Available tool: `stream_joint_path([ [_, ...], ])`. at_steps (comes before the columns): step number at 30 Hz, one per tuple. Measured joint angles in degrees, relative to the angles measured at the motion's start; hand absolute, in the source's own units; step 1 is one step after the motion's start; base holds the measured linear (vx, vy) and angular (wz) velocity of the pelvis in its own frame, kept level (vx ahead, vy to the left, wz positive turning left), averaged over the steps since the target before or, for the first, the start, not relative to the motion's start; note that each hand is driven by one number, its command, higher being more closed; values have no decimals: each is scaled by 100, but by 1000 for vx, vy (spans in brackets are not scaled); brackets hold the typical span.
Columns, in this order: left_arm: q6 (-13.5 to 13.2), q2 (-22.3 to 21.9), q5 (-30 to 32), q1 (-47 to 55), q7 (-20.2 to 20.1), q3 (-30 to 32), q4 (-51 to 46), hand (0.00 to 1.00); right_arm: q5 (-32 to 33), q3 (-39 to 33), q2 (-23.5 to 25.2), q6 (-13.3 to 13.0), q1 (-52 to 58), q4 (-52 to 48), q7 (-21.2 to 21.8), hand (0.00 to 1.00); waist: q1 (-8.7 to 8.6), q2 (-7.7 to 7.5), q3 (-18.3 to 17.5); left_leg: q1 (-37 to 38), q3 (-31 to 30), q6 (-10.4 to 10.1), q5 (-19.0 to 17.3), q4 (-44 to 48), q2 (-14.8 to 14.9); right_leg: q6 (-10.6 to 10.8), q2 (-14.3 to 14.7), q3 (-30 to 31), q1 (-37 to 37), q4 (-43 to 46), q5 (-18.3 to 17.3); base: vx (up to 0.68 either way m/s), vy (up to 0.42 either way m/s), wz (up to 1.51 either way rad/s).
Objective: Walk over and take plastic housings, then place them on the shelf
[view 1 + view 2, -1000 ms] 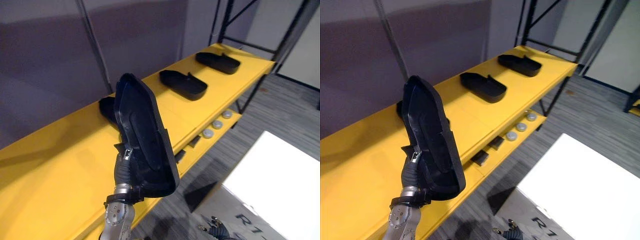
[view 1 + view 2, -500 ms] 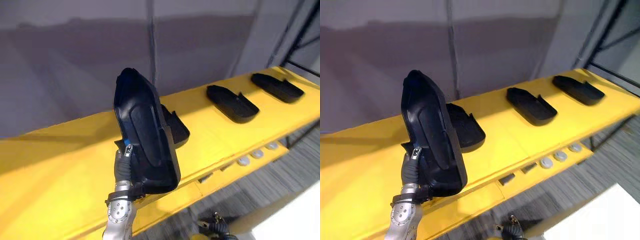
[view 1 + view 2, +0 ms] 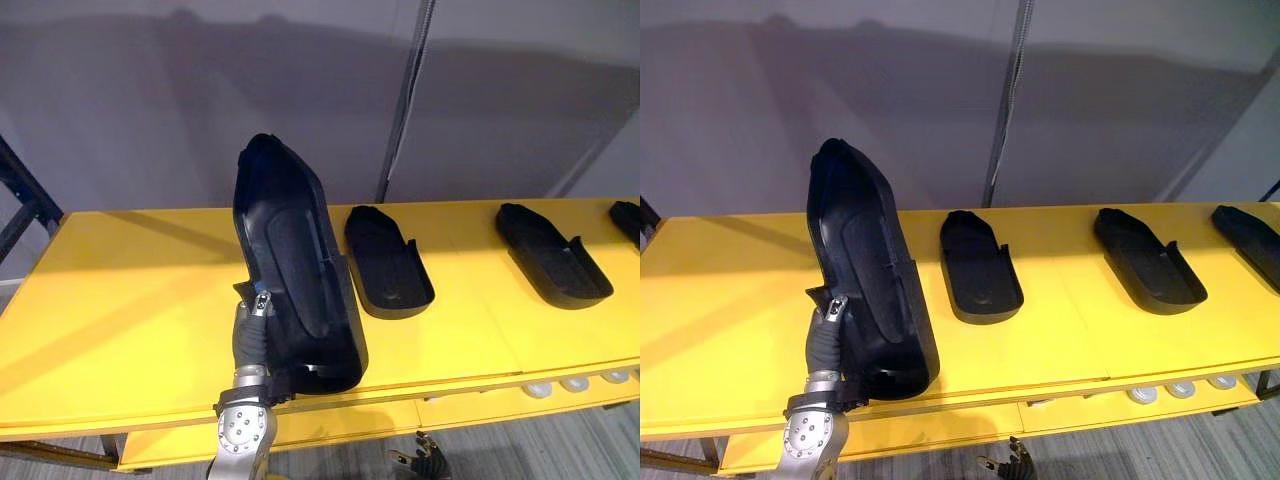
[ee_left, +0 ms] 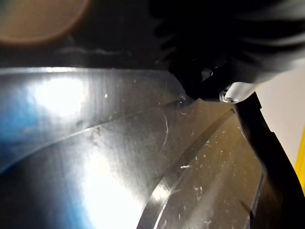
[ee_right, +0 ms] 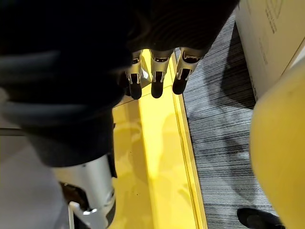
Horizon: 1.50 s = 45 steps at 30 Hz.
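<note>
My left hand (image 3: 250, 335) holds a long black plastic housing (image 3: 295, 280) upright by its lower end, in front of the yellow shelf (image 3: 120, 290). Its hollow side faces me. The left wrist view looks along the housing's glossy black surface (image 4: 119, 157) from very close. Three more black housings lie flat on the shelf: one just right of the held one (image 3: 388, 262), one further right (image 3: 553, 255), and one at the right edge (image 3: 628, 218). My right hand (image 5: 157, 71) hangs low with relaxed fingers that hold nothing, above the floor by the shelf's lower board.
A grey wall panel with a vertical pole (image 3: 405, 90) stands behind the shelf. A dark frame post (image 3: 25, 195) marks the shelf's left end. Small round white parts (image 3: 560, 385) sit on the lower board. Grey carpet (image 3: 520, 450) lies below.
The camera has swung round, so the shelf now shows face-on with its left end in sight. The housing stays upright in my left hand as before.
</note>
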Motion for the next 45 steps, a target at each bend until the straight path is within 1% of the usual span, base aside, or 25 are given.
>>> stream_joint_path([
  [1,-2,-2,-1,-3,8,39,-27,100,-4,7,-21,1,-37,-65,-16,0,-27,58,35,-139,574,42,-126,508,431,1,-36,-16,-60,106,0,-48,79,1],
  [2,-1,-4,-1,-1,24,67,-28,100,-5,8,-45,1,-45,-98,-31,0,-48,42,65,-177,833,25,-160,755,695,1,-86,-18,-77,176,0,-27,111,5],
  [3,-2,-5,-4,6,72,81,-28,100,-14,9,-85,2,-32,-154,-48,0,-140,15,76,-153,1251,35,-154,920,1145,6,-227,-57,-69,242,2,-20,160,10],
  [4,-2,-5,-12,1,86,77,-28,100,-17,7,-111,3,-13,-222,-56,0,-172,32,68,-113,1398,75,-126,902,1323,13,-312,-123,-76,287,3,-9,279,22],
  [5,-13,-5,-49,-11,94,74,-32,100,-29,3,-169,3,47,-305,-71,0,-240,67,42,-5,1587,193,-27,768,1571,96,-477,-161,-97,329,7,-31,407,21],
  [6,-41,-7,-103,-25,113,74,-29,100,-32,-6,-242,4,87,-267,-71,0,-292,146,-22,17,1599,252,104,588,1671,237,-628,-193,-190,300,6,-13,462,19],
  [7,-43,-8,-104,-55,118,63,-24,100,-32,-19,-286,6,90,-267,-75,0,-309,224,-70,2,1594,216,270,463,1687,356,-689,-264,-195,275,2,33,561,31],
  [8,-47,-10,-101,-176,122,72,32,100,-32,-18,-331,18,69,-106,-73,0,-369,319,-143,-21,1516,-596,38,261,1525,653,-852,-299,-183,127,126,87,713,51],
  [9,-47,3,-107,-388,222,162,177,100,-31,-1,-150,46,18,59,-69,0,-399,60,-87,-148,1470,-669,14,323,1166,644,-1179,-294,-151,-76,459,70,602,50],
  [10,-47,4,-108,-417,250,180,217,100,-31,8,-106,46,23,66,-61,0,-395,49,-93,-186,1459,-652,5,357,1131,638,-1202,-297,-146,-125,577,34,545,40],
  [11,-42,10,-103,-486,337,239,311,100,-46,0,2,46,1,29,-19,0,-399,29,-86,-272,1417,-555,-49,511,1071,627,-1236,-301,-83,-269,1016,22,372,14],
  [12,-43,33,-102,-523,370,251,371,100,-46,7,30,47,-46,29,-3,0,-365,49,-64,-264,1448,-456,-105,637,1065,511,-1236,-285,-64,-259,1367,24,457,8],
  [14,-45,32,-97,-519,374,249,354,100,-53,38,93,48,-55,-2,1,0,-240,-21,-102,-161,1616,-314,-184,694,1022,122,-1274,-265,-291,39,1655,-13,462,-23],
  [15,-49,28,-96,-507,378,250,338,100,-60,99,94,47,-69,-18,8,0,-238,-62,-133,-97,1732,-202,-245,658,951,-4,-1325,-236,-390,184,1736,-37,390,-27],
  [16,-51,20,-95,-508,378,250,336,100,-60,110,93,48,-92,-23,14,0,-249,-55,-131,-63,1773,-131,-286,591,925,60,-1320,-223,-421,315,1631,-67,212,-7],
  [17,-44,15,-93,-513,370,256,343,100,-60,109,93,53,-163,-47,38,0,-303,-60,-97,-44,1755,-70,-288,541,888,384,-1047,111,-628,1149,937,-80,98,10],
  [18,-26,-23,-57,-496,339,234,344,100,-59,58,93,52,-118,-69,39,0,-316,-109,-78,61,1736,-6,-249,418,741,495,-616,368,-699,1656,300,-83,53,16],
  [19,-26,-41,-33,-495,345,208,343,100,-56,9,92,52,-89,-70,37,0,-304,-116,-76,95,1732,24,-250,373,664,491,-432,415,-680,1754,18,-57,-14,18],
  [20,-42,-40,15,-503,344,138,340,100,-54,-23,74,51,-41,-71,31,0,-300,-95,-77,86,1726,52,-256,378,527,370,-207,469,-615,1664,-348,-34,-23,11],
  [23,-39,-34,138,-533,303,-44,341,100,-29,-6,73,52,40,-74,11,0,-287,-74,-93,-65,1653,-8,-155,350,349,262,-243,647,-310,879,-583,-42,-26,15],
  [26,19,-28,237,-555,213,-152,345,100,-26,-9,73,53,90,-73,0,0,-354,-95,-91,-52,1505,-65,23,171,338,223,-202,492,-82,561,-561,-18,-90,26],
  [30,33,-22,369,-593,60,-168,346,100,-4,-16,63,55,93,-69,-4,0,-333,-83,-191,17,1457,-105,100,68,430,172,-73,489,41,367,-370,10,-31,6],
  [35,213,-6,497,-691,-19,-97,484,100,-6,-11,86,56,43,-50,6,0,-283,-64,-247,313,1541,-81,349,-450,515,116,86,641,173,-7,207,-11,41,-10],
  [41,550,74,635,-1313,52,484,1272,100,-13,-4,71,101,100,198,73,0,-298,-23,-380,461,1744,4,583,-878,469,51,79,871,143,-291,586,-68,42,-16],
  [45,797,190,675,-1864,217,796,1934,100,-21,5,51,101,85,280,132,0,-438,6,-455,473,1753,9,738,-1154,383,23,47,1012,119,-459,612,-122,-2,-2],
])
